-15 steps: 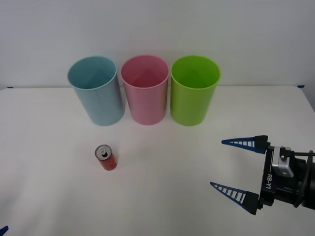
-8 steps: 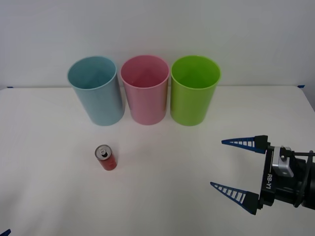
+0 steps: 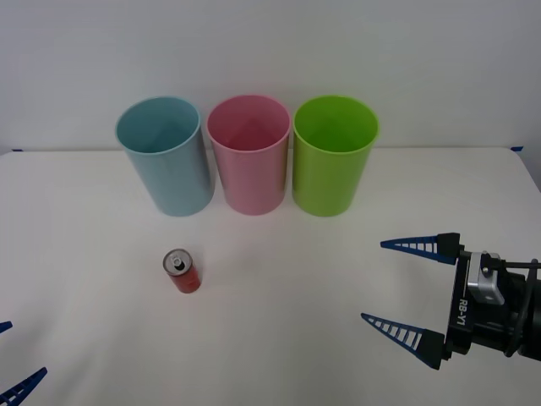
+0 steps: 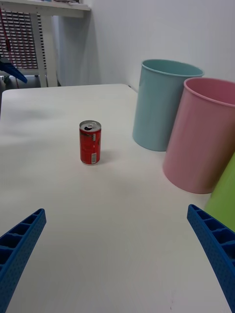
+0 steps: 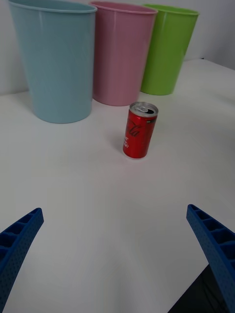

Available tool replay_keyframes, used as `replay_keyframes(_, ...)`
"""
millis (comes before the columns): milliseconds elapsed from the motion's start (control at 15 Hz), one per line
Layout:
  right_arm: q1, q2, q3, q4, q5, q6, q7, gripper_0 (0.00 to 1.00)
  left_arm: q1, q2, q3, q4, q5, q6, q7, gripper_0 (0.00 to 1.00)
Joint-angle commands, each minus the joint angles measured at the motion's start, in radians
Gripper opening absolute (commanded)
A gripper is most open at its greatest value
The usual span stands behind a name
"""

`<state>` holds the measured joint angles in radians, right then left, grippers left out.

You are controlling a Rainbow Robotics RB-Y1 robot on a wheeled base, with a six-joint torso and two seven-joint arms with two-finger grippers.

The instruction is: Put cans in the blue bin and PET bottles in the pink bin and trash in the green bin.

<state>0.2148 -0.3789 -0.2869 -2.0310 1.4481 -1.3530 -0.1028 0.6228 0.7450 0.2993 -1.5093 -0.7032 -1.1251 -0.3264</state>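
1. I see the small red aluminium can [image 5: 139,130] upright on the white tabletop [image 3: 279,321], ahead between my left gripper's [image 5: 117,254] spread, empty fingers.
2. My right gripper's [image 3: 412,288] fingers are spread too, well apart from it.
3. Next, I judge: reach, grip, carry to the tall light-blue plastic bin [image 3: 165,152].

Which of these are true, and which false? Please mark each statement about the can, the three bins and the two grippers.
1. The can stands upright on the table. True.
2. The can is inside the blue bin. False: it stands on the table in front of that bin.
3. The pink bin is between the blue bin and the green bin. True.
4. The right gripper holds the can. False: its fingers are open and empty, far from the can.
5. The left gripper is open, with the can ahead of it. True.
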Motion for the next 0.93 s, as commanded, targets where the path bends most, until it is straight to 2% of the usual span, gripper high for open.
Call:
replay_keyframes(67,0.0,0.0,0.0,0.0,0.0,0.0,0.0,1.0,-0.041,0.022,-0.088,0.0,0.054,0.057,-0.062,1.0)
replay_keyframes(333,0.0,0.0,0.0,0.0,0.0,0.0,0.0,1.0,-0.13,0.048,-0.279,0.0,0.168,0.223,-0.172,1.0)
replay_keyframes(533,0.0,0.0,0.0,0.0,0.0,0.0,0.0,1.0,-0.201,0.068,-0.385,0.0,0.229,0.312,-0.187,1.0)
replay_keyframes(933,0.0,0.0,0.0,0.0,0.0,0.0,0.0,1.0,-0.348,0.068,-0.509,0.001,0.257,0.462,-0.201,1.0)
